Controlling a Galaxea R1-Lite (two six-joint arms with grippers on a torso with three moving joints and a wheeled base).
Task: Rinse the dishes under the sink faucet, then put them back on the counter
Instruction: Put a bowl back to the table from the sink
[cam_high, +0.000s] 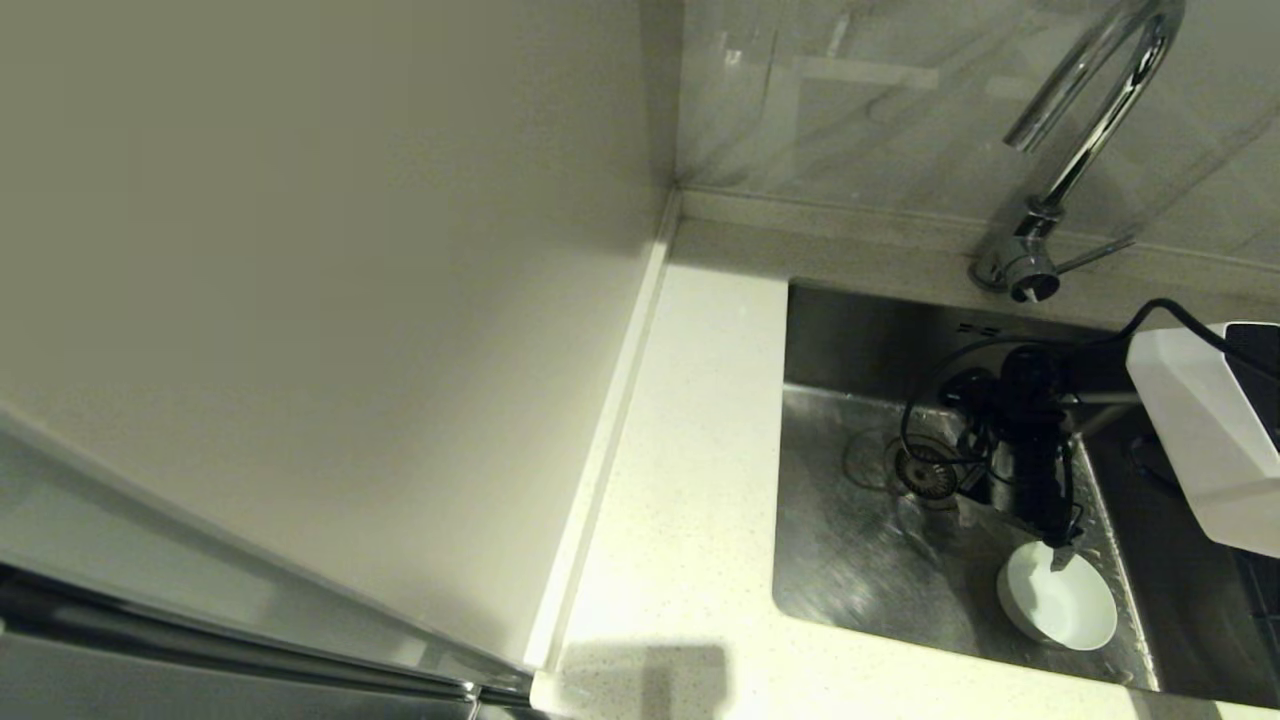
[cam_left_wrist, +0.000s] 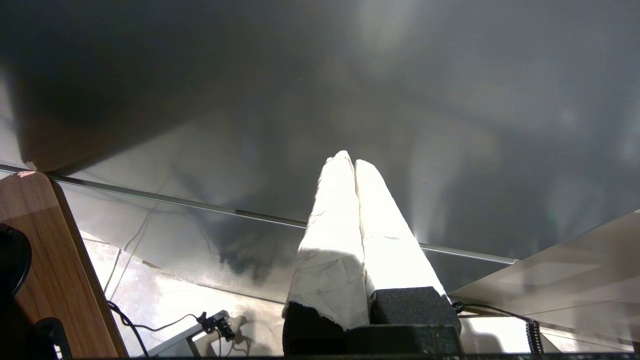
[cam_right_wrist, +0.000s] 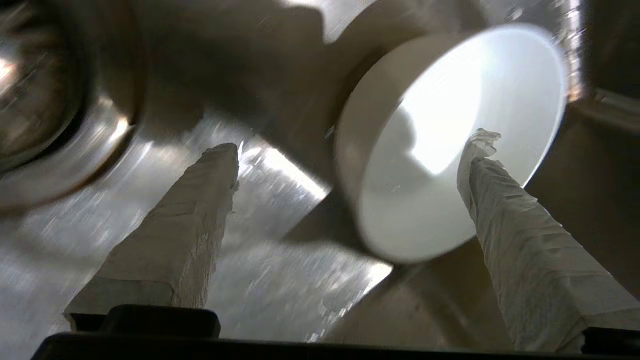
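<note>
The right gripper (cam_right_wrist: 350, 150) hangs in the sink (cam_high: 850, 560) with its taped fingers (cam_right_wrist: 520, 225) spread wide, one seemingly over a small white bowl (cam_high: 1060, 600). The bowl is round, shallow and plain, sitting upright on the steel floor near the drain strainer (cam_high: 926, 473). The left gripper (cam_left_wrist: 354, 167) is parked with fingers pressed together.

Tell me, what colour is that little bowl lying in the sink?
White. The bowl in the steel sink shows best in the right wrist view.
</note>
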